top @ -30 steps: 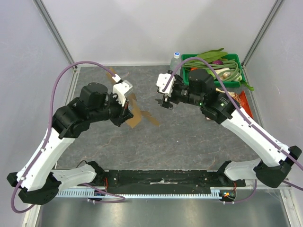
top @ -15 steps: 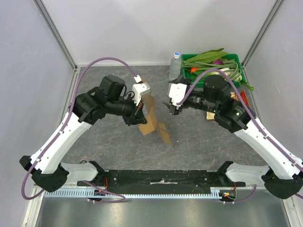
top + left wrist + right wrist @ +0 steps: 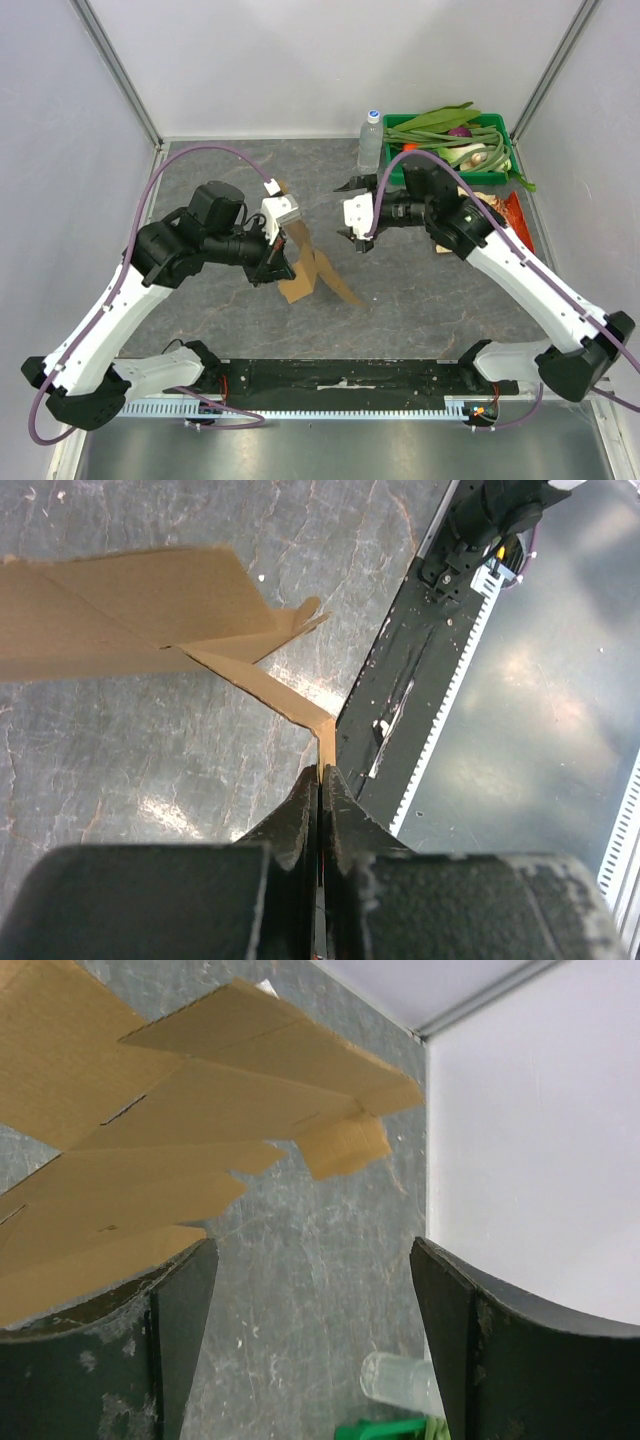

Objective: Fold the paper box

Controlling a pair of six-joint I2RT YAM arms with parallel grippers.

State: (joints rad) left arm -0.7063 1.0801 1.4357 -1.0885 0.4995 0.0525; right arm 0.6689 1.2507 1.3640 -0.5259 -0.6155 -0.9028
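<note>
Now the paper box point(image 3: 298, 283), clamped in the left gripper point(image 3: 320, 778), is drawn back and lowered. The right gripper point(image 3: 352, 215), jaws apart and empty, is brought nearer, likely for a first fold.

Left wrist view: the paper box point(image 3: 130, 610) runs off the left edge. Its tab disappears between the closed fingers of the left gripper point(image 3: 320, 780). The gripper body beneath the box is blurred.

Right wrist view: the box is cut by the top and left edges. Lower right of the box, a bottle point(image 3: 392, 1380) is blurred, and a green crate point(image 3: 378, 1428) shows only as 1 sliver at the bottom edge.

Top view: the left gripper covers the box's upper left part.
</note>
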